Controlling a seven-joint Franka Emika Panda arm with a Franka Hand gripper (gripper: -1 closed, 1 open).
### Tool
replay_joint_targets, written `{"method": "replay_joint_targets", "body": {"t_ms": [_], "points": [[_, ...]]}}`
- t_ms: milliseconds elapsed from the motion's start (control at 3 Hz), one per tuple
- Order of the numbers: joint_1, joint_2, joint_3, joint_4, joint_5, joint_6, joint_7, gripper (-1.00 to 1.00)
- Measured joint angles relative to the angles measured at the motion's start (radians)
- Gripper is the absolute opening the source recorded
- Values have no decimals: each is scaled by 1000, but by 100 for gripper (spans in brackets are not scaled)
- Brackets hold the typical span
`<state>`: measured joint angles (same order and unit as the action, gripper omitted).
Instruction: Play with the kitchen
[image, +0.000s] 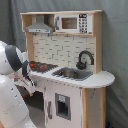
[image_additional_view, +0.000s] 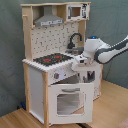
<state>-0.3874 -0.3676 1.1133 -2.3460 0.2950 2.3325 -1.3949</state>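
The kitchen (image: 75, 60) is a tall white and light-wood toy unit with a black-red hob (image: 42, 66), a steel sink (image: 70, 73), a black faucet (image: 85, 57) and a grey hood (image: 40, 25). In the second exterior view the kitchen (image_additional_view: 50, 50) stands on the second exterior view's left, and its windowed oven door (image_additional_view: 67, 100) hangs slightly ajar. My gripper (image_additional_view: 82, 62) sits at the counter's front edge, just right of the hob (image_additional_view: 52, 59) and above the oven door. In the first exterior view my white arm (image: 12, 65) fills the first exterior view's left and partly hides the gripper.
A toy microwave (image: 75, 22) sits in the top shelf beside the hood. A grey curtain (image: 115, 50) hangs behind the kitchen. The unit stands on a wooden floor (image_additional_view: 110, 107), with room on the second exterior view's right under my arm.
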Motion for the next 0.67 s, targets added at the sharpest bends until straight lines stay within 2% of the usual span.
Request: {"method": "replay_joint_targets", "body": {"t_ms": [333, 667], "points": [[-4, 10, 4, 4, -7, 4, 0, -100], [-12, 30, 10, 10, -21, 12, 0, -100]]}}
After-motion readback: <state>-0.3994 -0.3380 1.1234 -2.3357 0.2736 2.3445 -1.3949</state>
